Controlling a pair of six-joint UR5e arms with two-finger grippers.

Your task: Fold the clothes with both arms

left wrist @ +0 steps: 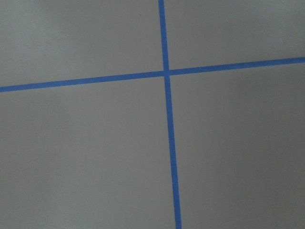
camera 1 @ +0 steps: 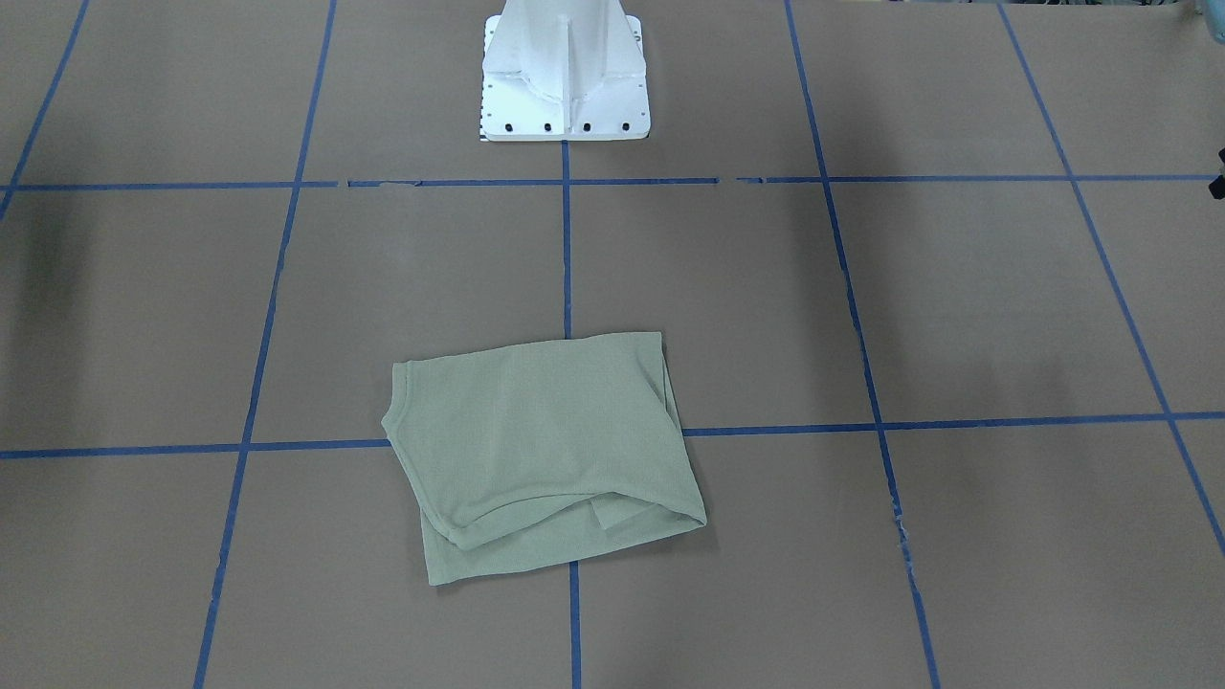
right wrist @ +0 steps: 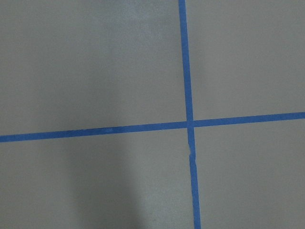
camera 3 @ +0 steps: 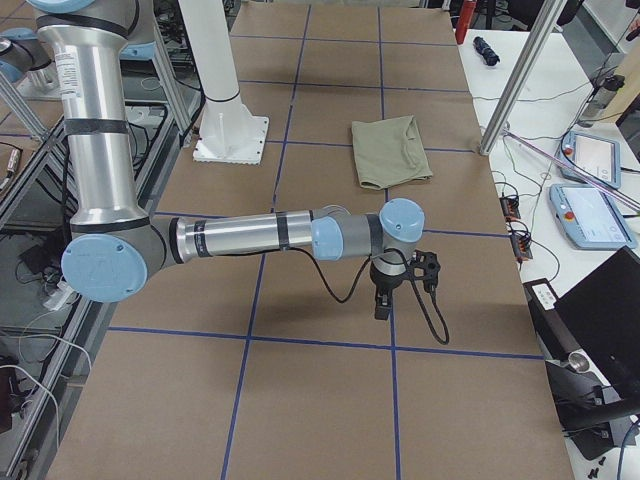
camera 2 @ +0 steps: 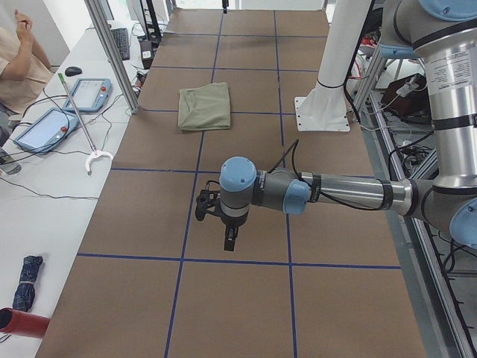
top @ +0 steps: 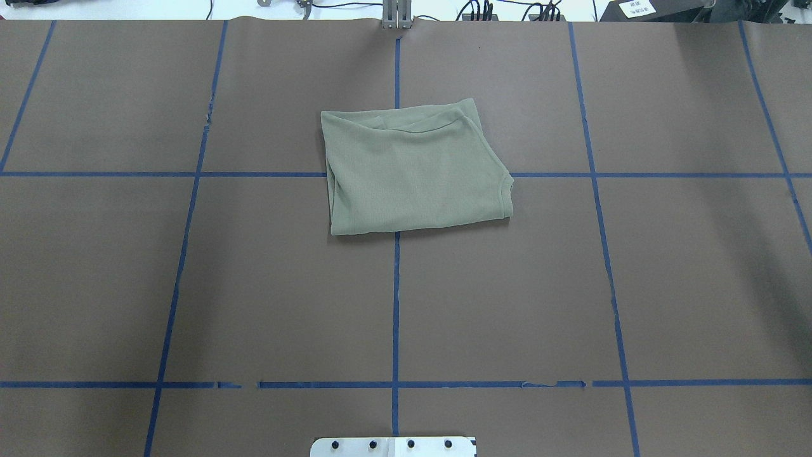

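The clothes (camera 1: 545, 450) are one sage-green knit shirt folded into a rough rectangle, lying flat near the table's middle (top: 412, 171) (camera 2: 205, 106) (camera 3: 390, 150). No arm touches it. My left gripper (camera 2: 229, 240) hangs above bare table far from the shirt, pointing down. It shows only in the left side view, and it is open. My right gripper (camera 3: 381, 305) hangs the same way at the other end, and it is open too. Both wrist views show only brown table and a blue tape cross.
The white pedestal base (camera 1: 565, 77) (top: 393, 446) stands at the robot's side of the brown table (top: 254, 285), which blue tape divides into squares. A side bench holds tablets (camera 2: 45, 127), cables and a rod, with a seated person (camera 2: 15, 67) beside it.
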